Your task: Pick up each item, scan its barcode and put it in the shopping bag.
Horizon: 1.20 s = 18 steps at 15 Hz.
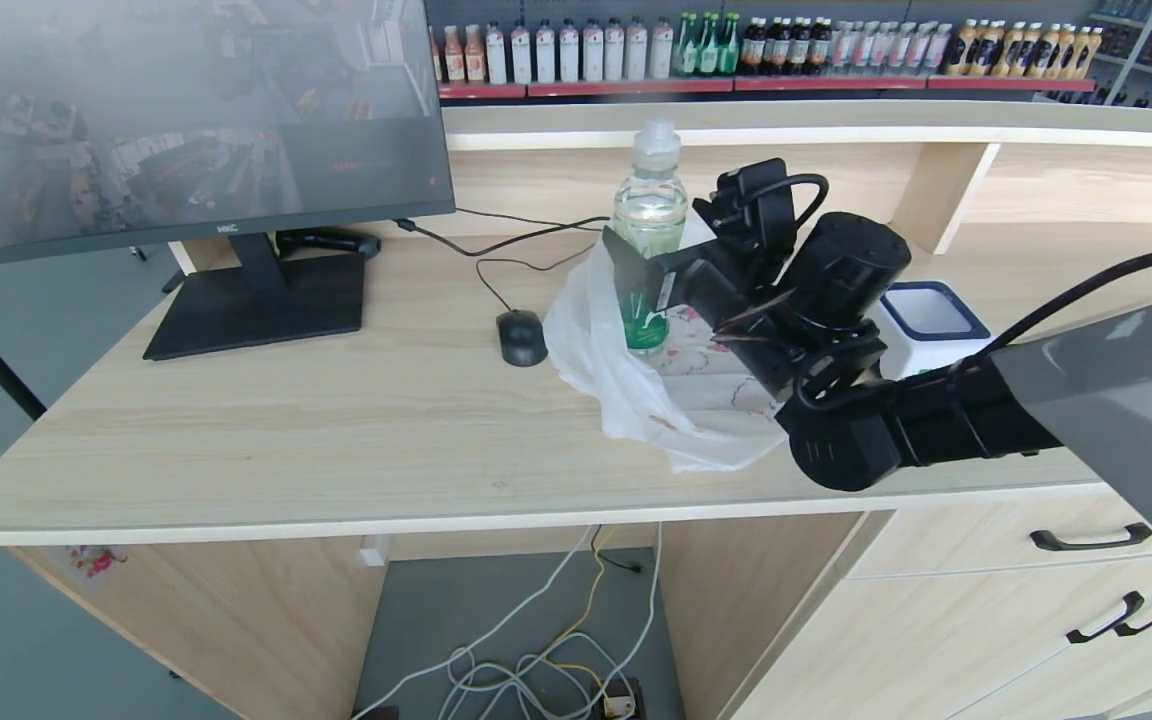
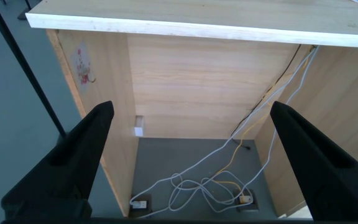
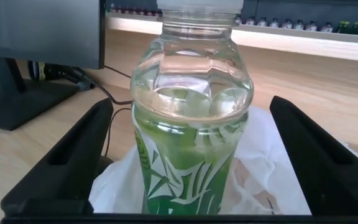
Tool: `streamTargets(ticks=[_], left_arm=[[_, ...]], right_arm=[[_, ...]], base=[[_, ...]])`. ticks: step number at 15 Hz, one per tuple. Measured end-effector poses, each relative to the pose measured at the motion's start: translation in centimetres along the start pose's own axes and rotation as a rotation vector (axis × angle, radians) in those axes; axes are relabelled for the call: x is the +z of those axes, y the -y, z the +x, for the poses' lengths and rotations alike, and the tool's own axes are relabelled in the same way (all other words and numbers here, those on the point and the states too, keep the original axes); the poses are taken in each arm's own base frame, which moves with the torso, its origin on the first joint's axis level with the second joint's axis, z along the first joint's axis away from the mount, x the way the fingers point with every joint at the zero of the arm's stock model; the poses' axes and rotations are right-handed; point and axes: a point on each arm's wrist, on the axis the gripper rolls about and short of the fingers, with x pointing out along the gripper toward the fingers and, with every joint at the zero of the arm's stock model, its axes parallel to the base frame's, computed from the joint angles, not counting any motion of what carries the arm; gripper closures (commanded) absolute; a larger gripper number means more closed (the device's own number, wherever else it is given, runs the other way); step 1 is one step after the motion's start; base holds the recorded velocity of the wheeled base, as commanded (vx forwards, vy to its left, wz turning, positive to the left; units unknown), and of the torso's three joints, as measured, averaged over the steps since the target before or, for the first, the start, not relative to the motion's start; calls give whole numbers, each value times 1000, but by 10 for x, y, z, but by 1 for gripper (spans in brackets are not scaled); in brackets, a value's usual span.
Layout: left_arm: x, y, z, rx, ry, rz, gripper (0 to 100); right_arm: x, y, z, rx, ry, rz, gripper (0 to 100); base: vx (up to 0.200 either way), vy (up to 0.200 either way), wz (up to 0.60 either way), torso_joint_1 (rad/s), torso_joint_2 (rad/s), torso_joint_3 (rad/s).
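Note:
A clear bottle (image 1: 649, 200) with a green label and white cap stands upright inside the white shopping bag (image 1: 626, 400) on the wooden counter. My right gripper (image 1: 650, 288) is at the bottle's lower half, open. In the right wrist view the bottle (image 3: 191, 130) stands between the two fingers of the right gripper (image 3: 191, 106), with a gap on each side. The bag (image 3: 272, 162) lies crumpled around the bottle's base. My left gripper (image 2: 191, 109) hangs open and empty below the counter's edge, facing the cables on the floor.
A white-and-blue scanner (image 1: 931, 320) stands right of the bag, partly behind my right arm. A black mouse (image 1: 522, 337) and a monitor (image 1: 186, 110) on its stand occupy the counter's left. Bare counter (image 1: 336, 440) lies in front. Drawers (image 1: 1086, 560) sit below right.

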Motion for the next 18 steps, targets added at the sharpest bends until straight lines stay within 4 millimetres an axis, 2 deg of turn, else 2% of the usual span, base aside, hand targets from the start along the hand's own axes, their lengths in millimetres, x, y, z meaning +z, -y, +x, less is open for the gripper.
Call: streamTargets(ticks=[3,5,9,13,15,18], left_arm=[[0,0,0,-1,0,0,0],[0,0,0,0,0,0,0],[0,0,0,-1,0,1,0],[0,0,0,-1,0,-1,0],[0,0,0,-1,0,-1,0],[0,0,0,0,0,-1,0]], right_arm=[[10,1,-27,0,10,-3,0],[14,2,-54,6,-20,-3,0],[36,6,-107,4,4,16,0],[38,6,-158,15,-66,46,0],[45,7,-175,15,-74,49,0],[56,11,-187,5,-59,63,0]], base=[[0,0,0,0,0,0],[0,0,0,0,0,0],[0,0,0,0,0,0],[0,0,0,0,0,0],[0,0,0,0,0,0],[-200,0,0,1,10,4]])
